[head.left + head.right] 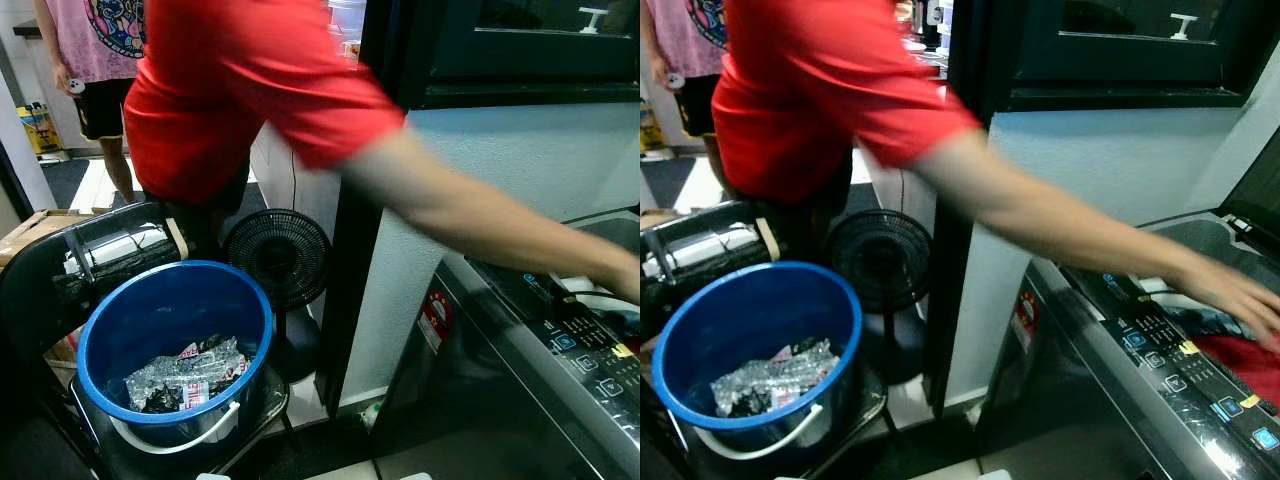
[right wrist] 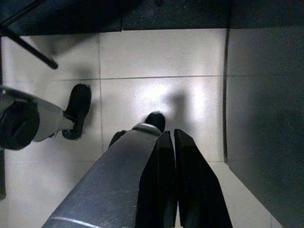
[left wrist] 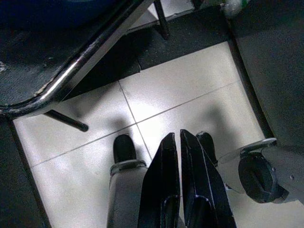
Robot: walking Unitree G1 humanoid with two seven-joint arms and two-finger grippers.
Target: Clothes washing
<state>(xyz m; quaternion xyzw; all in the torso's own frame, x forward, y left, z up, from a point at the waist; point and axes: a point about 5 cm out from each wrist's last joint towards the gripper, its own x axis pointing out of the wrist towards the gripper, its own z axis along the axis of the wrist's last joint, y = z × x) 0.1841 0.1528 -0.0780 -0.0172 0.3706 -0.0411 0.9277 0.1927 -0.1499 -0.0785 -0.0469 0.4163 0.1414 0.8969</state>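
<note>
My left gripper hangs over the tiled floor, fingers together, beside a chair leg. On the right wrist, the right gripper is pressed together too, over tiles. From the head I see a person's hand reaching into the washer, where red clothes lie; the bucket sits left.

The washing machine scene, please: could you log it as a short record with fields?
washer: washing machine, lid up, control panel facing the camera
person: red-shirted person reaching a hand into the tub
bucket: blue bucket on a chair, holding crinkled silver packets
fan: black fan behind the bucket
left gripper: shut, hanging over floor tiles
right gripper: shut, hanging idle
</note>
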